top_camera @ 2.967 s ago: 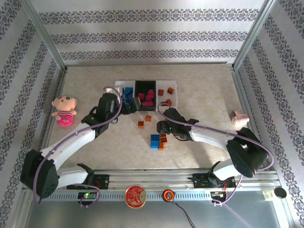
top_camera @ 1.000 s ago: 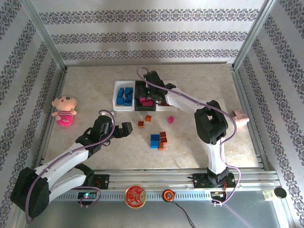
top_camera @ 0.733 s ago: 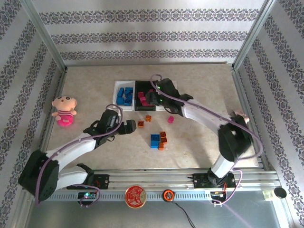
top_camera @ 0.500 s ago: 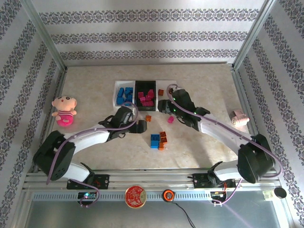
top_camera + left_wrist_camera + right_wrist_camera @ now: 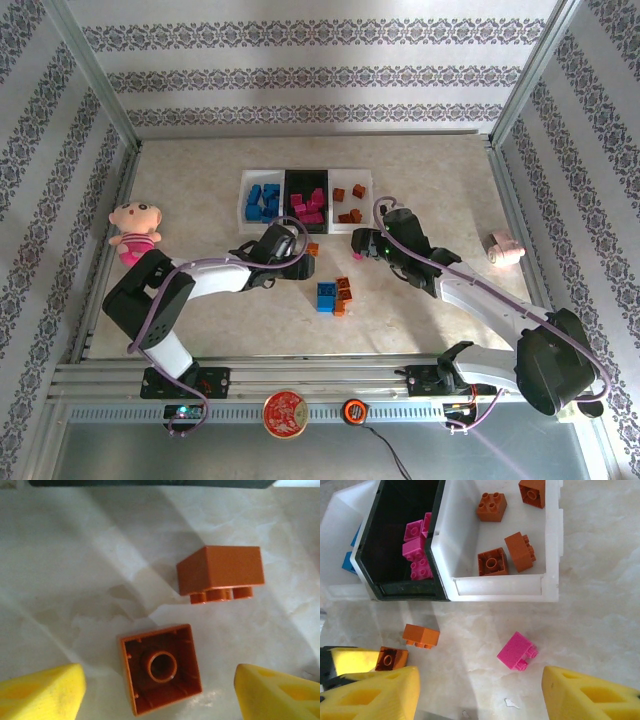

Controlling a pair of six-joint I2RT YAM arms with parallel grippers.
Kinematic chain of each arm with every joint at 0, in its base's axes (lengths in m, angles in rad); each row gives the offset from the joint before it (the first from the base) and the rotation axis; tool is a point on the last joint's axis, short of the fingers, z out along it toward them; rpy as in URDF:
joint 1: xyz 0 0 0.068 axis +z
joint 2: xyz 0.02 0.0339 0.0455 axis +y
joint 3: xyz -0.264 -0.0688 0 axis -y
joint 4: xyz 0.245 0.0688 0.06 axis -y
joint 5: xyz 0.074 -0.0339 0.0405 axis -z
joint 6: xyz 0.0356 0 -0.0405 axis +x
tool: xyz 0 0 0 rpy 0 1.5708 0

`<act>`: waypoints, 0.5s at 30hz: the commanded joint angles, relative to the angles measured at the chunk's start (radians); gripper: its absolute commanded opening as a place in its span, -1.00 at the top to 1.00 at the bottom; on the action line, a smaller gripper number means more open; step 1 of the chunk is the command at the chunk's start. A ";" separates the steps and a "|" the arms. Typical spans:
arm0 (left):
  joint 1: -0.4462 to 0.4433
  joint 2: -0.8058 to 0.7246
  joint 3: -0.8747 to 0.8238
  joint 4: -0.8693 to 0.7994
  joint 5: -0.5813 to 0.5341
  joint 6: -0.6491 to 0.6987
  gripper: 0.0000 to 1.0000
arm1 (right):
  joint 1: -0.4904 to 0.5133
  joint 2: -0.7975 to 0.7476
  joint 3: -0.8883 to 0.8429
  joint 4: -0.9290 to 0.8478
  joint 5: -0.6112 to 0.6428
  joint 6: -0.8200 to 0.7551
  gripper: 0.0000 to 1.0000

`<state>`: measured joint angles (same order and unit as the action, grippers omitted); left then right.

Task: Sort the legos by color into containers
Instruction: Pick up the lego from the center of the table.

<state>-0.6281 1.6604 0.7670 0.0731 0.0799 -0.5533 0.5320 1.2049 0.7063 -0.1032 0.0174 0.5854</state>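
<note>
The containers stand side by side: a white bin (image 5: 262, 200) with blue legos, a black bin (image 5: 308, 203) with pink ones, and a white bin (image 5: 350, 205) with orange ones. My left gripper (image 5: 160, 692) is open low over the table. An upturned orange lego (image 5: 161, 668) lies between its yellow fingers (image 5: 40, 692), untouched. A second orange lego (image 5: 220, 570) lies on its side just beyond. My right gripper (image 5: 480, 692) is open in front of the orange bin's wall (image 5: 500, 587). A pink lego (image 5: 516, 651) lies on the table below its fingers (image 5: 590, 695).
A blue lego (image 5: 326, 297) and orange legos (image 5: 343, 290) lie together nearer the bases. A pink doll (image 5: 135, 232) sits at the left and a pink-white roll (image 5: 503, 250) at the right. Patterned walls and metal rails enclose the table.
My left gripper swung right and down to straddle the upturned orange lego, its jaws narrowing. My right gripper pulled back from over the bins and rose to hover above the loose pink lego.
</note>
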 commanded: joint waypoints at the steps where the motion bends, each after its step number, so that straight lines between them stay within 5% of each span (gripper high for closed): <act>1: 0.000 0.055 0.033 0.058 -0.016 0.024 -0.49 | -0.006 -0.011 -0.011 0.034 -0.016 0.016 -0.32; 8: 0.006 0.077 0.022 0.088 -0.040 0.033 -0.22 | -0.006 -0.031 -0.029 0.037 -0.018 0.013 -0.32; 15: 0.003 0.115 0.031 0.092 -0.059 0.061 -0.28 | -0.006 -0.022 -0.040 0.047 -0.020 0.022 -0.32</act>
<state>-0.6285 1.6920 0.7864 0.0616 0.0246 -0.5327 0.5320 1.1908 0.6838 -0.0746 0.0090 0.5983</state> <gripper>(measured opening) 0.645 0.660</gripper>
